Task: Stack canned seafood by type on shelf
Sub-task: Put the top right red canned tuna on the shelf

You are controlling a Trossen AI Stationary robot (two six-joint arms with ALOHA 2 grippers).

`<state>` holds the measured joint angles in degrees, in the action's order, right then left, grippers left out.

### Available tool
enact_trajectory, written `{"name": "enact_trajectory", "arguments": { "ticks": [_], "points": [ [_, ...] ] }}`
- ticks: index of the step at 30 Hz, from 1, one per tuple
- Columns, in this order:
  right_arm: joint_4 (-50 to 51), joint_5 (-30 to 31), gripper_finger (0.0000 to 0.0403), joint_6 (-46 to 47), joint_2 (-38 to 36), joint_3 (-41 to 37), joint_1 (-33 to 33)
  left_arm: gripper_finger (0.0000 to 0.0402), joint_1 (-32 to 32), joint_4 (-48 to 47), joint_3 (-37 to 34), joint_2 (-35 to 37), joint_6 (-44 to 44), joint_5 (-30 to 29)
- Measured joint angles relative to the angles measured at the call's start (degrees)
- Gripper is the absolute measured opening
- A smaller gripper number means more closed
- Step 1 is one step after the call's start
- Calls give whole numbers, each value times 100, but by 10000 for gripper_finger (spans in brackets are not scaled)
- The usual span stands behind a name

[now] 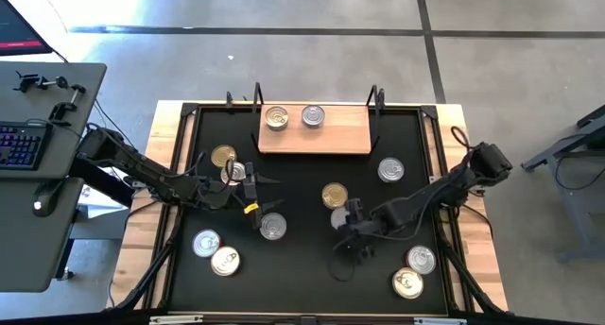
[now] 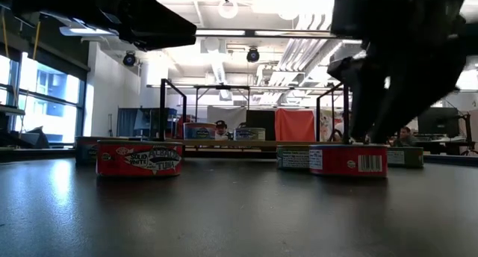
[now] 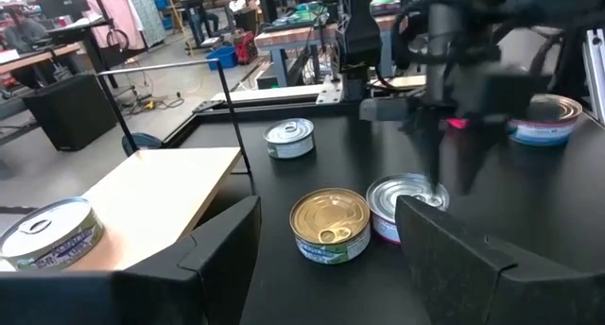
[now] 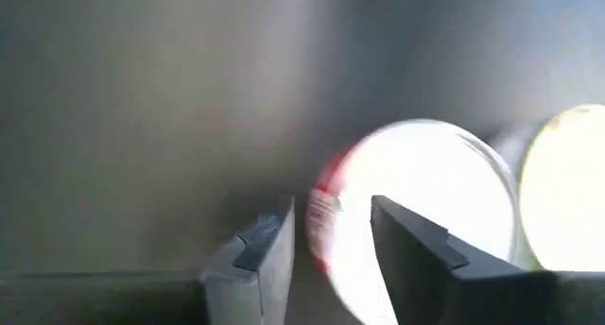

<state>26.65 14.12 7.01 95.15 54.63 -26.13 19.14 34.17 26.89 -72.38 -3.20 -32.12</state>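
Right gripper [image 1: 346, 218] is down at centre frame in the high view, over a red-sided silver-lidded tin [image 3: 405, 204] that sits just below the gold-lidded tin [image 1: 334, 194]. The right wrist view is badly washed out, but one finger [image 4: 416, 259] looks to lie across the bright lid with the other finger off its rim, jaws narrowed around the tin's edge; whether they actually pinch it, I can't tell. In the low view that tin shows its red wall and barcode flat on the tabletop [image 1: 302, 268], the dark gripper standing right on top.

Left gripper [image 1: 248, 185] waits left of centre, jaws spread wide and empty, between a tin [image 1: 233, 172] tucked against the arm and another silver tin [image 1: 272, 227] lower down.

The shelf [image 1: 315, 131], light wood at upper centre, carries two tins side by side at its left half: one goldish [image 1: 276, 117], one silver [image 1: 313, 115]. Others are scattered: a gold one [image 1: 223, 156] upper left, a pair [image 1: 216, 252] lower left, one silver [image 1: 390, 169] at right, two more [image 1: 414, 271] lower right.
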Motion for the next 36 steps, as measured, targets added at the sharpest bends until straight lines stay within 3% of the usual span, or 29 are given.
{"name": "enact_trajectory", "arguments": {
  "ticks": [6,10,13,17,21,26,32,36],
  "points": [
    [-130,304,92,555,421,37,-68,236,0,-220,0,-47,-30,68],
    [-835,388,36,1138,604,37,-66,236,0,-267,0,-410,-160,424],
    [-1482,512,6,1822,693,20,12,236,-2,192,0,-805,-802,879],
    [-2490,926,14,3338,766,-19,297,236,11,1177,11,-1361,-1504,1428],
    [-3366,1181,20,2888,471,-2,365,236,-15,1231,261,-1718,-1339,2112],
    [-2460,1031,12,3102,-106,-1,363,236,-269,722,668,-2081,-724,3421],
    [-542,1037,1,4870,-79,2,312,236,-627,427,1275,-2839,-638,3271],
    [-69,1093,1,5581,300,-6,329,236,-804,41,1667,-3336,-640,2882]
  ]
}}
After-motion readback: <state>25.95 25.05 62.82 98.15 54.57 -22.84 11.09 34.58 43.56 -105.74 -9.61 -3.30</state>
